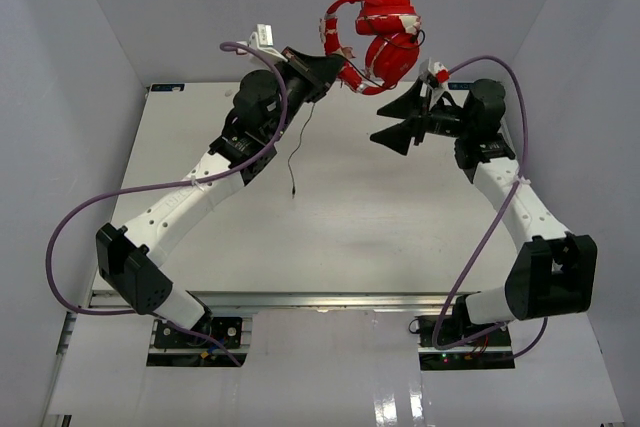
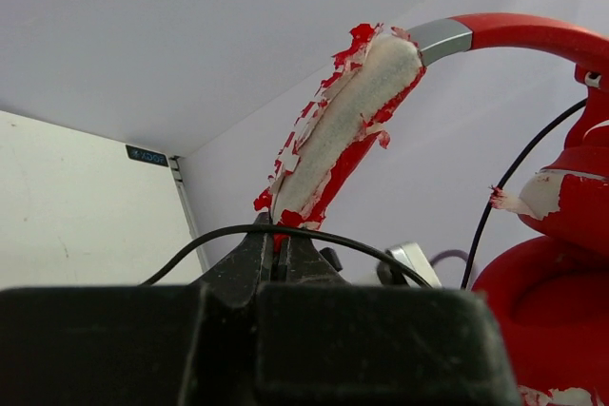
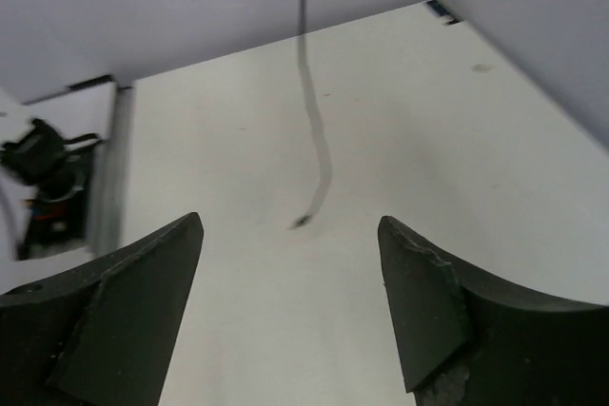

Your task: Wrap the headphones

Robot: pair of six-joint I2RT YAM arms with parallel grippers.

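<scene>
One pair of headphones (image 1: 385,42): red, held in the air above the table's far edge, ear cups to the right of the left claw.
Cable (image 1: 303,132): thin, black, dangling toward the table (image 1: 400,237).
Left claw (image 1: 338,70): clenched on the worn headband padding.
Right claw (image 1: 398,119): released, jaws wide, empty, near the ear cups without touching.

The headphones (image 2: 547,316) are glossy red plastic, their headband covering flaking.
</scene>
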